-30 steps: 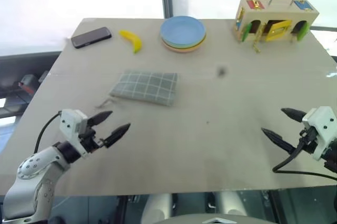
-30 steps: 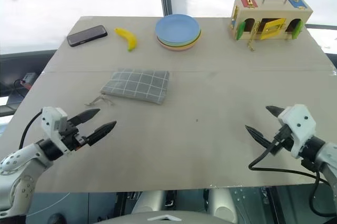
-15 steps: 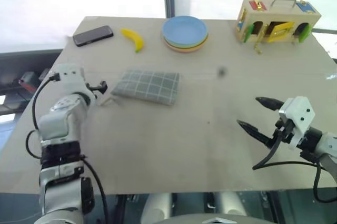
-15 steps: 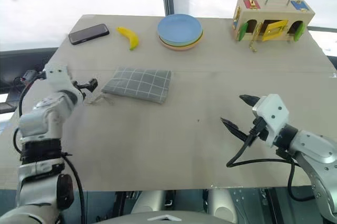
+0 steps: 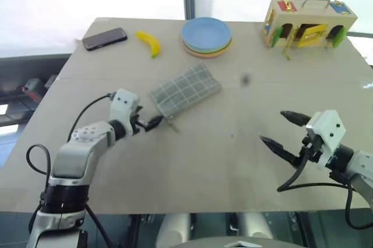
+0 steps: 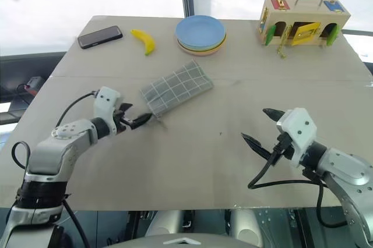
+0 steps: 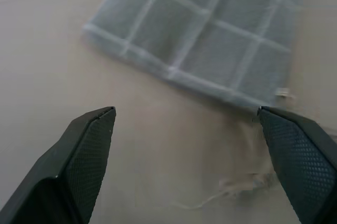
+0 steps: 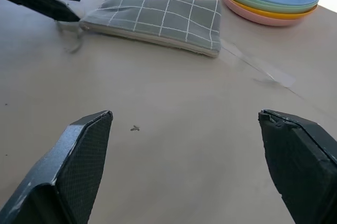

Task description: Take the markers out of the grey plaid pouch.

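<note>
Reaching: the left gripper [image 5: 152, 122], fingers spread, is nosing at the near corner of the grey plaid pouch [image 5: 185, 89].
Pouch: lying closed, just in front of the plates [image 5: 206, 36]; markers hidden.
Right gripper [image 5: 282, 130]: hovering agape, well apart from the pouch.
Advice: pinning the pouch before pulling seems wise.
Left wrist view: showing a loose pull string [image 7: 239, 187] beside the pouch's corner.

Head stereo pair looks down over the whole beige counter [image 5: 233, 160]; both wrist cams sit low and close, sharing the grey plaid fabric pouch [image 8: 158, 21] with it.
</note>
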Robot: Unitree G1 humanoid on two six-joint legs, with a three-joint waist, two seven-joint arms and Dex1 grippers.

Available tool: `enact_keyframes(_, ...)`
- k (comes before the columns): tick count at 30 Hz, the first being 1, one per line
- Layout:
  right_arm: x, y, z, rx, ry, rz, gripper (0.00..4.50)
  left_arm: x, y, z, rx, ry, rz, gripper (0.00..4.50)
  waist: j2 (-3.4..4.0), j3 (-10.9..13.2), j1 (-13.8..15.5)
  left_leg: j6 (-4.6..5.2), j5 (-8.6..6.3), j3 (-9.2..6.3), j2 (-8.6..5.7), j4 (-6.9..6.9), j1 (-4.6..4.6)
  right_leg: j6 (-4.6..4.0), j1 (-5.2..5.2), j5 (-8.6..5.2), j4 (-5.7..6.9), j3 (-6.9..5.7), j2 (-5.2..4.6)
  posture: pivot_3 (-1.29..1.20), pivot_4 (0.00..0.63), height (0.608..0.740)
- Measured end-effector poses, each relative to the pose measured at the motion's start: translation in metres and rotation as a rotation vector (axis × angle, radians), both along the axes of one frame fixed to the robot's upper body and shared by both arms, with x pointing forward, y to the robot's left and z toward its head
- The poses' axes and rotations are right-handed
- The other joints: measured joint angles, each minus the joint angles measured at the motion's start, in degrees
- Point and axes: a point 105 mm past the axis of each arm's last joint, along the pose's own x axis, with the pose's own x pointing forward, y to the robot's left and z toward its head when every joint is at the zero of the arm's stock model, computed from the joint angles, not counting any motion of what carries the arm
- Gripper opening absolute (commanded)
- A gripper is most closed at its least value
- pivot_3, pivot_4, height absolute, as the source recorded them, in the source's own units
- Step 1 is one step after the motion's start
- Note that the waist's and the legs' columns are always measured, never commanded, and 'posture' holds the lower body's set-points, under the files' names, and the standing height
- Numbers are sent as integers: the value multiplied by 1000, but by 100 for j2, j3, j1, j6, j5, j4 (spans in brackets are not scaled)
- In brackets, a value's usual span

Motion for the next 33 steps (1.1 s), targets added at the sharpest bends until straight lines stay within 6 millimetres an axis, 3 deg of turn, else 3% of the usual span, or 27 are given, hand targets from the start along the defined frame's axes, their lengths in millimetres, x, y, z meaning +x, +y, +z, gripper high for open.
enact_keyframes(2, -3, 4, 2, 10, 5, 31, 4500, -5, 7, 7, 62, -79, -48, 4466, 5, 3, -11, 0, 0, 1, 2, -2, 0, -1, -3, 0, 0, -2, 1, 0, 150, 740)
enact_keyframes(8, -15, 23, 6, 82, 59, 191, 4500, -1, 54, 18, 608, -422, -247, 4466, 19, 4, 31, 0, -2, 6, -2, -15, -3, -4, -14, 0, -7, -8, -12, 0, 150, 740)
enact_keyframes(12, -23, 35, 12, 100, 62, 278, 4500, 8, 44, 5, 749, -549, -425, 4466, 17, 3, 105, 14, -10, 18, -8, -13, -14, -3, -20, 1, -16, -9, -31, 0, 150, 740)
enact_keyframes(20, -26, 38, 16, 98, 46, 293, 4500, 36, 9, 6, 856, -768, -604, 4466, 12, -1, 158, 39, -12, 37, -9, -6, -10, 11, -11, 8, -10, -13, -20, 0, 150, 740)
enact_keyframes(23, -30, 40, 17, 93, 35, 293, 4500, 46, 0, 3, 918, -808, -640, 3604, 17, -6, 161, 40, -13, 38, -8, 6, 2, 18, 4, 7, -1, -33, -5, 0, 150, 740)
enact_keyframes(25, -32, 41, 16, 92, 37, 286, 4500, 51, -7, -3, 939, -822, -669, 2564, 15, -8, 159, 40, -13, 39, -7, 16, 3, 39, 7, -1, 4, -32, 21, 0, 150, 740)
enact_keyframes(28, -32, 40, 15, 90, 39, 270, 4500, 54, -14, -9, 947, -827, -697, 1385, 11, -11, 153, 41, -12, 43, -6, 22, 2, 60, 9, 10, 4, -27, 24, 0, 150, 740)
enact_keyframes(31, -31, 39, 15, 70, 19, 237, 4500, 58, -19, -1, 945, -866, -714, 37, 32, -36, 169, 42, -12, 46, -10, 24, 3, 63, 12, 12, 4, -27, 17, 0, 150, 740)
enact_keyframes(33, -27, 38, 16, 66, -2, 195, 4500, 59, -21, 0, 904, -864, -701, 37, 47, -51, 170, 43, -11, 47, -12, 25, 4, 64, 12, 12, 4, -26, 13, 0, 150, 740)
